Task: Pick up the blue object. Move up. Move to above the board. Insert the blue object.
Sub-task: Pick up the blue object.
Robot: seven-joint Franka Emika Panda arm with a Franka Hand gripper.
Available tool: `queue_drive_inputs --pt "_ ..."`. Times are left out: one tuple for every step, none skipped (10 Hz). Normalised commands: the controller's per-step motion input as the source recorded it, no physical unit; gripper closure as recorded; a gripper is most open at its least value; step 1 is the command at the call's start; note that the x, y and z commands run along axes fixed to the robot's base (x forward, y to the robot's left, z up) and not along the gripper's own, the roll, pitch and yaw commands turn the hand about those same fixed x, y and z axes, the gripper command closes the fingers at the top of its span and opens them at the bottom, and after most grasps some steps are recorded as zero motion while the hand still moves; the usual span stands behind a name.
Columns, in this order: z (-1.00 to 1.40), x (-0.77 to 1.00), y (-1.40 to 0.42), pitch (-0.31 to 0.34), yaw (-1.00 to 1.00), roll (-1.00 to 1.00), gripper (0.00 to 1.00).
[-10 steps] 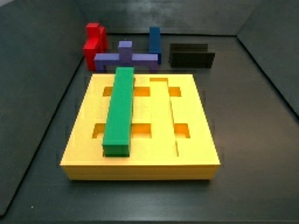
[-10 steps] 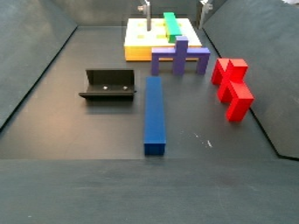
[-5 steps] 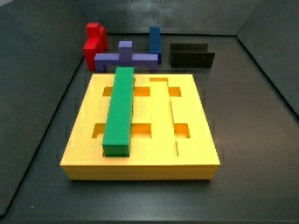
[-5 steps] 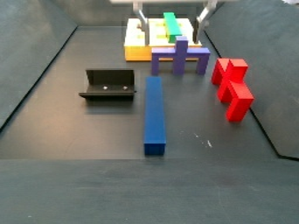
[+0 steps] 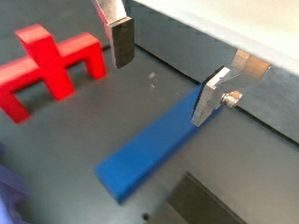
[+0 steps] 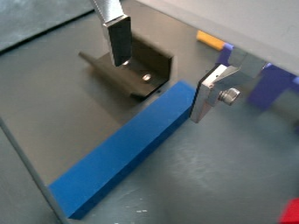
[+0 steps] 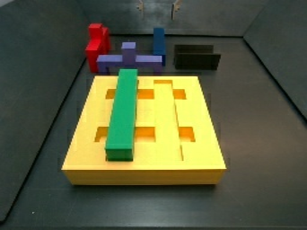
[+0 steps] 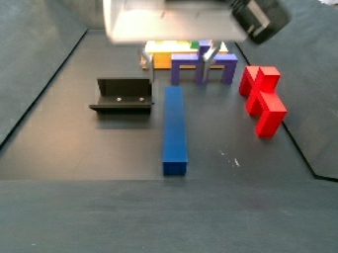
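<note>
Gripper (image 6: 163, 70) wide open above blue object (image 6: 122, 149), bar lying flat, lengthwise toward board (image 7: 144, 126)

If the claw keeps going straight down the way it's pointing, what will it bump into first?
Most likely the blue object. In both wrist views the open claw hangs above it, fingers apart, the bar's middle lying under the gap. Nothing shows in between, though the depth is hard to judge.

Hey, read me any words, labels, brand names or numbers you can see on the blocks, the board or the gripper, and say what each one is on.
None: no text shows in any view.
The blue object, the board, the green bar, the red block and the fixture are plain.
The gripper, open above the blue object, bears no marking.
</note>
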Motion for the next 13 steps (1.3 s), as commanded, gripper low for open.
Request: queue_drive_inputs --pt "-0.43 0.33 0.24 0.094 0.00 0.00 0.00" --pt "-0.27 -0.01 0.31 0.000 0.00 -0.10 0.00" --pt "-0.14 0.00 0.24 0.000 0.00 -0.16 0.00" --pt "-0.12 0.00 0.15 -0.017 0.00 -0.18 0.00" --pt "-0.10 0.00 0.12 0.000 0.00 -0.15 0.00" --pt "-0.08 0.00 0.09 0.000 0.00 -0.12 0.00" --pt "-0.08 0.00 0.07 0.000 0.00 -0.12 0.00" --pt "-0.08 0.00 0.06 0.000 0.00 -0.11 0.00" --pt "-0.07 0.00 0.07 0.000 0.00 -0.12 0.00" --pt "-0.08 0.00 0.07 0.000 0.00 -0.12 0.00" --pt "-0.12 0.00 0.06 0.000 0.00 -0.11 0.00" --pt "-0.16 0.00 0.06 -0.019 0.00 -0.12 0.00" --pt "-0.13 0.00 0.01 -0.004 0.00 -0.10 0.00"
